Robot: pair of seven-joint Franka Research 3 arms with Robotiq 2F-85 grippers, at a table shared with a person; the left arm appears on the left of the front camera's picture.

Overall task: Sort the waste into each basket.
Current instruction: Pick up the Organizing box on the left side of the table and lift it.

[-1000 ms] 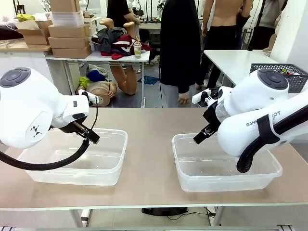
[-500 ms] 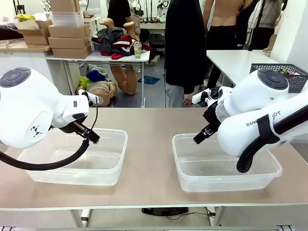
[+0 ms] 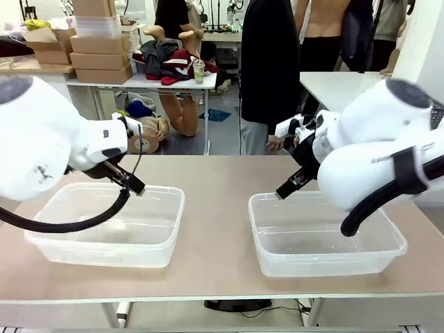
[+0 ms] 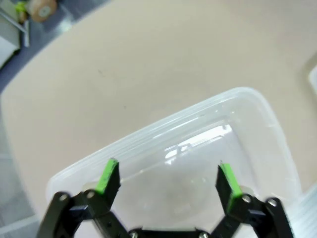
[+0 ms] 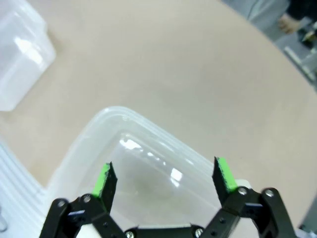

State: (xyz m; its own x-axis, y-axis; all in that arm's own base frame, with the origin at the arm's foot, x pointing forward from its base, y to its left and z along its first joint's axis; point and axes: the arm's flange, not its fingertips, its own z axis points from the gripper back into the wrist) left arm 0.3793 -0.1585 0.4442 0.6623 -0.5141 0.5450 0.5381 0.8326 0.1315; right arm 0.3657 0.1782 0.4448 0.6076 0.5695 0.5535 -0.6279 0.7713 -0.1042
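Bench (image 3: 215,173), tan top, seen from robot side, running full width of front view.

Far left: left arm (image 3: 41,152), white, bulky, blurred, over far-left part of left tub (image 3: 104,253). Tub clear, colourless, w/ rounded corners and rolled rim; upright on left half of bench. Tan top visible thru its walls.

Left wrist view: left end effector (image 4: 167,166) spread wide, green pads (image 4: 108,173) well apart, pinching nothing. Held above that tub, pointing down into it, far rim curving across beyond the fingertips. Not touching rim or wall as far as visible.

Centre: bare strip of bench btwn the tubs, well apart from each other. Beyond far edge, person (image 3: 267,62) in dark top, standing, one hand (image 3: 272,143) hanging just past bench edge.

Right: right tub (image 3: 305,262), same make, upright on right half of bench, approx level w/ the left one. Right arm (image 3: 374,166), white, blurred, over its far-right part, hiding that corner.

Right wrist view: right end effector (image 5: 163,164) likewise spread wide, pads apart, gripping nothing, above right tub, w/ a rounded rim corner beyond the fingertips. Left tub (image 5: 20,49) at top left of that view, across bare bench. Person's hand at top right, blurry.
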